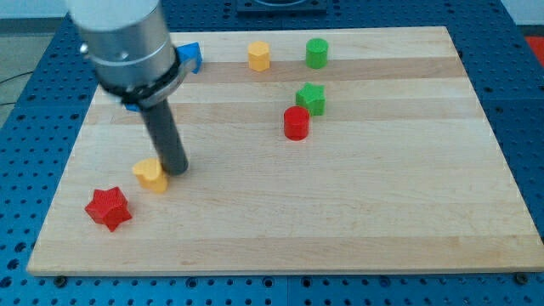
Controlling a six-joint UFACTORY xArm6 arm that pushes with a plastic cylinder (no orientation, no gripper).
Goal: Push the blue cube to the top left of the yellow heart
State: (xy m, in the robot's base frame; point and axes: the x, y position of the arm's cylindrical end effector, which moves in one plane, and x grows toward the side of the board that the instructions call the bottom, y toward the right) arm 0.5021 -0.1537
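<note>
My tip (177, 172) is resting on the board (382, 212), just beside the yellow heart (151, 175), at about three o'clock from it and apparently touching its edge. The rod is holding nothing; it is a plain dark shaft hanging from a grey cylinder that is filling the view's top left.

The board is pale wood in long planks running left to right, and it is lying on a blue perforated table (510, 127) that is showing on every side. A dark cable is trailing at the far left edge of the table.

The blue cube (189, 56) is sitting near the board's top left, at about twelve o'clock from the heart and well apart from it. The grey cylinder is hiding at most its left edge, but I cannot tell which way it is facing or whether it has a long axis. A scrap of blue is peeking out under the cylinder, lower and further left; what it is I cannot tell.

The heart's own direction is too small to make out.

A red star (108, 208) is lying at eight o'clock from the heart, near it. A yellow block (259, 56) and a green cylinder (317, 53) are standing along the top. A green block (311, 99) is touching a red cylinder (296, 123) near the centre.
</note>
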